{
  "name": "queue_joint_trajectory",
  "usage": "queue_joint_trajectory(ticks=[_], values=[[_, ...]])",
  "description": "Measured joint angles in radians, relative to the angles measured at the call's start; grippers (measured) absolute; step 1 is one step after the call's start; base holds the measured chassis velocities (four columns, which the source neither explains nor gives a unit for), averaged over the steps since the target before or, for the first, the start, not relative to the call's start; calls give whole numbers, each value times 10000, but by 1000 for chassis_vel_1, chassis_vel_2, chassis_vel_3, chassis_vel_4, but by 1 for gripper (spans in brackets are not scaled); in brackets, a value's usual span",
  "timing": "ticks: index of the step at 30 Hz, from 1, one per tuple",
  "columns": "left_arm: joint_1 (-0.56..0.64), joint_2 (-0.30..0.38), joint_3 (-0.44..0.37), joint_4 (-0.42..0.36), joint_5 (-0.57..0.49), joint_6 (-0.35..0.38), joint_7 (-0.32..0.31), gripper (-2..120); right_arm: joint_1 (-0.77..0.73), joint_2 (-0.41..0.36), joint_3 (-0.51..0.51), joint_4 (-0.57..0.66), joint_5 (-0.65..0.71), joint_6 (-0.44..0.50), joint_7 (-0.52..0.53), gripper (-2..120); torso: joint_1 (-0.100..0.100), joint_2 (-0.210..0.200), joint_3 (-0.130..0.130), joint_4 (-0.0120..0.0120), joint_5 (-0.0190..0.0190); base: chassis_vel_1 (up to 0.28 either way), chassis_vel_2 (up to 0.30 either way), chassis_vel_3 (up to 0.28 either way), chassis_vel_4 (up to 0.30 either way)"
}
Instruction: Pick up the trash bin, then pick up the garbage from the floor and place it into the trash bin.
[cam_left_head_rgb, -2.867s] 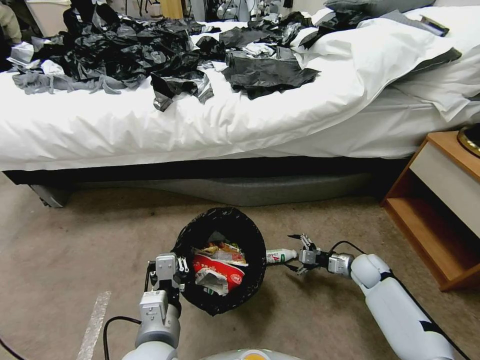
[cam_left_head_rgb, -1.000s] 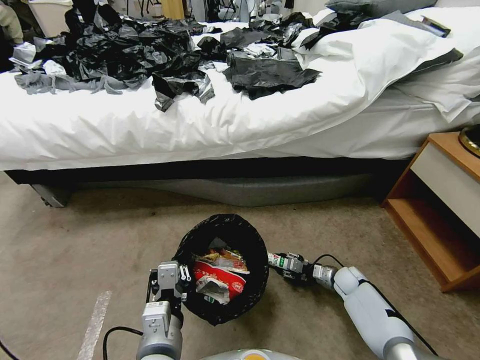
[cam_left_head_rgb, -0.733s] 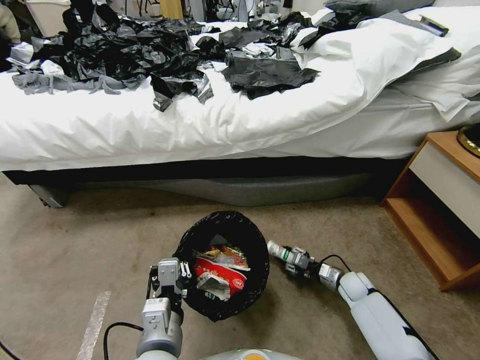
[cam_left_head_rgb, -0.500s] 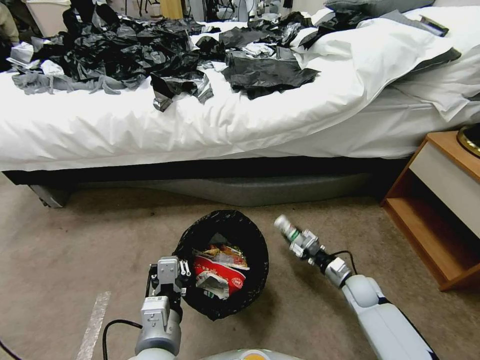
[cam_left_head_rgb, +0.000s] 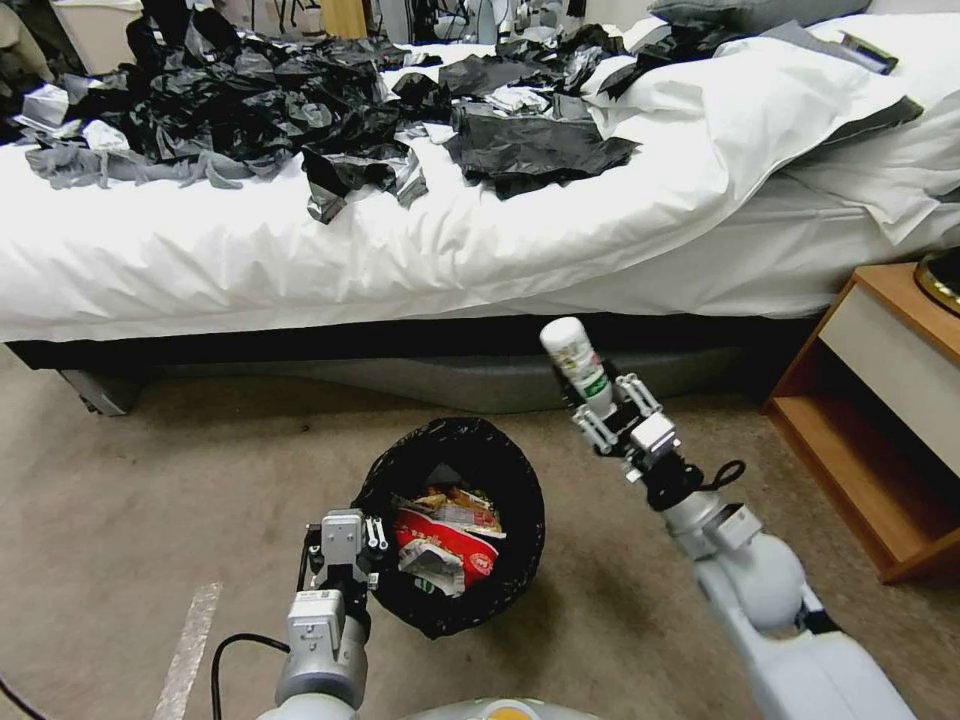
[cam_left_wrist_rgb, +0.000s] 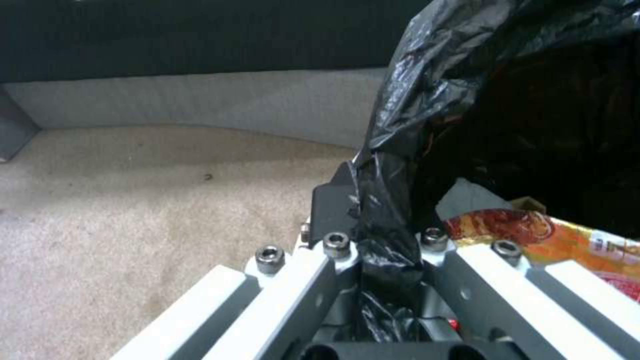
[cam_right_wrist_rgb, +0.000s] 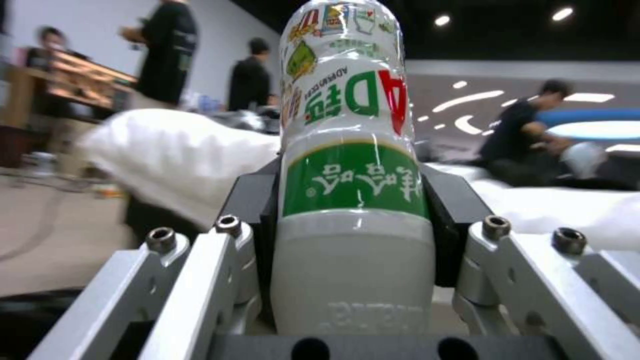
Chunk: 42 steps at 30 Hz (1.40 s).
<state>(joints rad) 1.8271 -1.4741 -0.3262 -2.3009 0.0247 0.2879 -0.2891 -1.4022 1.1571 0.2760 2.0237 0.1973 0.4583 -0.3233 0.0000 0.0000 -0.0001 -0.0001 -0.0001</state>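
The trash bin (cam_left_head_rgb: 524, 500), lined with a crinkly black bag, hangs low over the carpet. My left gripper (cam_left_head_rgb: 350, 538) is shut on its near-left rim, and the left wrist view shows the black bag (cam_left_wrist_rgb: 387, 235) pinched between the fingers. Inside the bin lie garbage pieces: a red wrapper (cam_left_head_rgb: 440, 545), orange-yellow wrappers (cam_left_wrist_rgb: 533, 232) and white paper. My right gripper (cam_left_head_rgb: 608, 412) is shut on a small white bottle with a green label (cam_left_head_rgb: 577, 362), held tilted in the air, above and to the right of the bin. In the right wrist view the bottle (cam_right_wrist_rgb: 353, 200) sits between both pads (cam_right_wrist_rgb: 252, 200).
A bed (cam_left_head_rgb: 420, 260) with white sheets runs across the back, with a heap of black and grey plastic sheets (cam_left_head_rgb: 270, 110) on it. A wooden nightstand (cam_left_head_rgb: 880, 400) stands at the right. A pale tape strip (cam_left_head_rgb: 190, 640) lies on the carpet at the left.
My right gripper closed on the white bottle on the floor beside the bin and lifted it, tilting its outer end up. The left gripper kept holding the bin's rim.
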Motion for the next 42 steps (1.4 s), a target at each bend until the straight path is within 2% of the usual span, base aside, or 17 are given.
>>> queue_joint_trajectory(ticks=[1,2,5,10,25,32,35,37,42], values=[[4,0,9,10,-4,0,0,1,-259,-92,-473,130,-128,-23,32,38,-1,0,0,1,0,0,0,0,0],[4,0,9,10,-4,0,0,1,-259,-92,-473,130,-128,-23,32,38,-1,0,0,1,0,0,0,0,0],[9,-6,28,34,0,0,0,1,-565,-206,-1396,-9,-1035,170,181,38,0,0,0,1,2,0,0,0,0],[47,-26,68,35,45,-6,1,1,-531,-407,-1934,-484,-1350,105,255,38,0,0,0,1,1,0,0,0,0],[182,-86,235,13,218,-43,10,1,347,11,-2172,-2184,-1471,-170,264,36,-1,-1,1,1,1,0,0,0,0],[203,-48,262,39,277,-64,24,1,417,77,-2269,-2406,-1634,-198,286,36,0,0,1,1,0,0,0,0,0],[214,-62,305,49,293,-72,31,1,476,182,-2371,-2438,-1716,-288,404,48,0,0,1,2,1,0,0,0,0],[216,-68,317,52,301,-73,33,1,476,194,-2391,-2422,-1722,-319,415,52,0,0,1,1,1,0,0,0,0],[209,-65,317,52,306,-77,43,1,409,178,-2438,-2264,-1734,-376,421,73,-1,0,1,1,1,0,0,0,0]])
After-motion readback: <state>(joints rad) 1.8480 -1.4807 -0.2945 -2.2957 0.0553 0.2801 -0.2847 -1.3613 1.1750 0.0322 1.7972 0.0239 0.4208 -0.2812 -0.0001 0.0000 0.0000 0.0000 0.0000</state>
